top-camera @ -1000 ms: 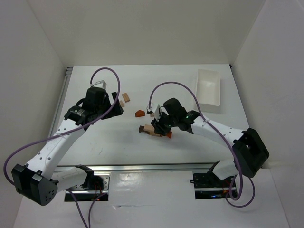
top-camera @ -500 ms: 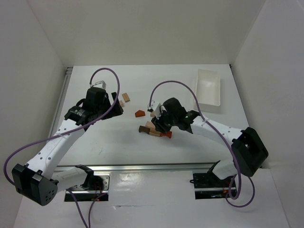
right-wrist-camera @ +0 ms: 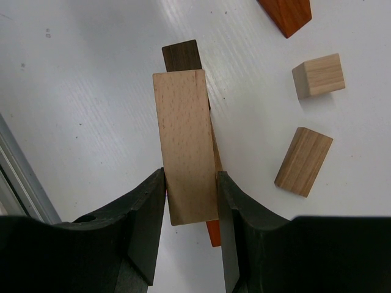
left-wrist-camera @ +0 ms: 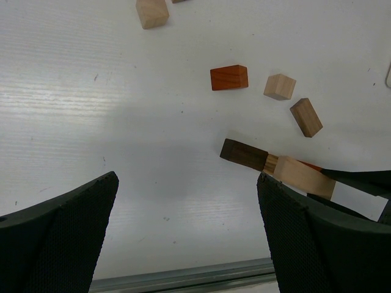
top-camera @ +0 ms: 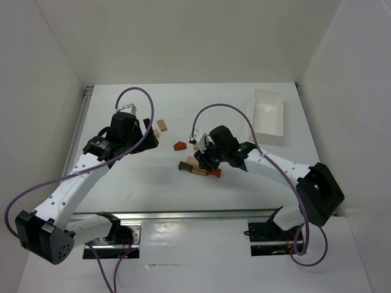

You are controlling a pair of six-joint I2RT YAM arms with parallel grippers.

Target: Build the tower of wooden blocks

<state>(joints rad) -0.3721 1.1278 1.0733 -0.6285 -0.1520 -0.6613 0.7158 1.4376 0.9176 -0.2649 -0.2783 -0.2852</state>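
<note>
White table (top-camera: 140, 177). Left gripper (left-wrist-camera: 187, 178), spread and empty, hovers well left of the dark brown bar (right-wrist-camera: 181, 56). Right gripper (right-wrist-camera: 189, 178) pinches a light tan bar (right-wrist-camera: 183, 140) lengthwise over it. Stacking seems underway; next calls for aligning, lowering gently.

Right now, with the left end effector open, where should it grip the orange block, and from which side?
Come straight down on the orange block, which lies flat and alone. Close the left end effector on its two long parallel sides; one short end looks slanted and could slip.
</note>
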